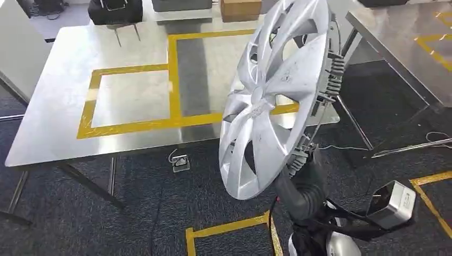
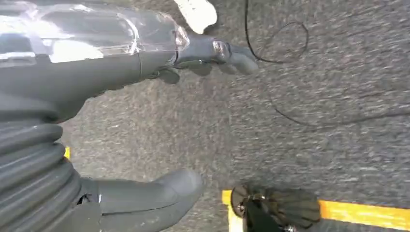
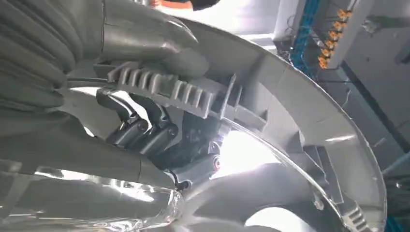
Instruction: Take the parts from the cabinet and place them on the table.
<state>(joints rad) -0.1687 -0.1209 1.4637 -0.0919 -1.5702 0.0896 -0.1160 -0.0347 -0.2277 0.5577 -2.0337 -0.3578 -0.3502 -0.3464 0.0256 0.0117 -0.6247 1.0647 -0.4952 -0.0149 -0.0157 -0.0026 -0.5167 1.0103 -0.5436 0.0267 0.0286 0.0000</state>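
Observation:
A silver wheel cover (image 1: 274, 96) stands nearly upright in front of me, above the near right part of the steel table (image 1: 64, 106). My right hand (image 1: 298, 178) grips its lower rim from behind. In the right wrist view the thumb (image 3: 145, 36) lies on the rim of the wheel cover (image 3: 309, 111) and dark fingers (image 3: 145, 133) curl behind the rim's clips. My left hand (image 2: 145, 63) hangs over the carpet with its fingers spread and nothing in it.
Yellow tape marks rectangles (image 1: 133, 96) on the table. A black bag (image 1: 114, 10) and a cardboard box (image 1: 240, 9) sit beyond its far edge. A second steel table (image 1: 410, 48) stands to the right. Cables and a small socket box (image 1: 180, 161) lie on the carpet.

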